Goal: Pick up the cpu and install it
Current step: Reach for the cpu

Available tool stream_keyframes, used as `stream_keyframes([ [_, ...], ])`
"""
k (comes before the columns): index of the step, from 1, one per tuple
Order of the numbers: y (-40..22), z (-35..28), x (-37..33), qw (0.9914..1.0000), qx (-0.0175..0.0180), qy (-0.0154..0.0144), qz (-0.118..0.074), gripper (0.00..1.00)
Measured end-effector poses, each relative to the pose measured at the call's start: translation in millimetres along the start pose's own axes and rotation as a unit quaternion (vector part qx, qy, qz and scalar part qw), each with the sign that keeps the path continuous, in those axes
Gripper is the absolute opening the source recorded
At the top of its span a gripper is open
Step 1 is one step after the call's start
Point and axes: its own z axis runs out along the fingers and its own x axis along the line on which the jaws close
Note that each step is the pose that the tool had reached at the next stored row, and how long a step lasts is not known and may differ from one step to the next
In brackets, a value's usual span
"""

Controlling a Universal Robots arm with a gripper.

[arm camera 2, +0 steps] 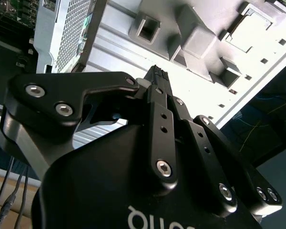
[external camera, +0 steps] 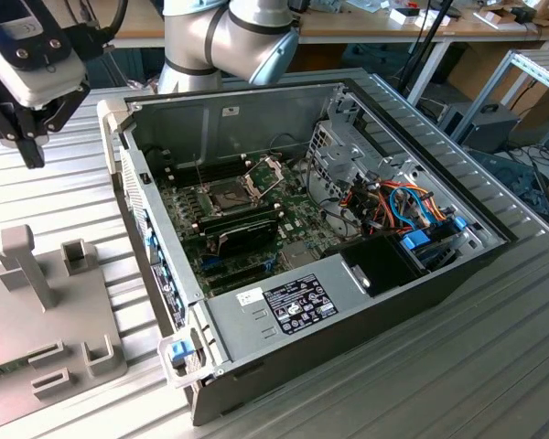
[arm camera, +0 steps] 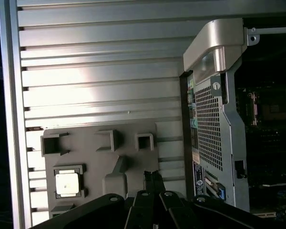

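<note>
The cpu [arm camera: 67, 183], a small square chip with a dull silvery top, lies in a square holder on the grey fixture plate [arm camera: 86, 157] beside the computer case. My gripper [external camera: 32, 151] hangs above the ribbed table at the exterior view's left, over the far end of that plate. Its fingertips [arm camera 2: 155, 71] meet, shut with nothing between them, and they reach over the plate [arm camera: 152, 174] apart from the cpu. The dark square socket [external camera: 229, 195] sits on the motherboard inside the open case, its hinged metal frame [external camera: 265, 169] raised.
The open computer case [external camera: 284, 302] fills the middle of the table, with memory sticks [external camera: 242, 219], drive cages and coloured cables [external camera: 407, 206] inside. The grey fixture plate [external camera: 46, 320] carries upright posts and small pockets. The arm's base [external camera: 229, 37] stands behind the case.
</note>
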Motion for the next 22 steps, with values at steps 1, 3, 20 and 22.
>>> stream_keyframes([
  [1,-0.1,0.0,1.8,1.00000,0.0000,0.0000,0.000,0.11],
  [3,-0.4,-0.1,5.0,1.00000,0.0000,0.0000,0.000,0.11],
  [20,-2.2,-0.6,29.9,1.00000,0.0000,0.0000,0.000,0.11],
  [22,-2.4,-0.7,32.8,1.00000,0.0000,0.0000,0.000,0.11],
])
